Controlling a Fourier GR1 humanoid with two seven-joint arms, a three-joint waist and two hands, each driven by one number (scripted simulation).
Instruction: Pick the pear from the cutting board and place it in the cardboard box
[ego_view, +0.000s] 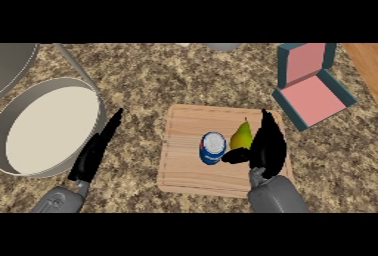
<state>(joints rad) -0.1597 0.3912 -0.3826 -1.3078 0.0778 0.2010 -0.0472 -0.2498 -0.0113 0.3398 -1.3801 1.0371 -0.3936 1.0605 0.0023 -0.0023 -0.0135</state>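
Observation:
A yellow-green pear (240, 135) stands on the wooden cutting board (184, 180) in the middle of the counter. My right hand (269, 146) lies right beside the pear's right side, fingers straight and pointing away from me, thumb (235, 157) reaching under the pear's near end. The hand is open and hides the pear's right edge. An open box (314, 95) with teal walls and a pink inside sits at the far right, apart from the board. My left hand (94, 152) rests open on the counter left of the board.
A blue can with a white top (212, 148) stands on the board just left of the pear. A large grey pan (52, 127) with a long handle fills the left side. Another grey vessel (13, 65) shows at the far left corner.

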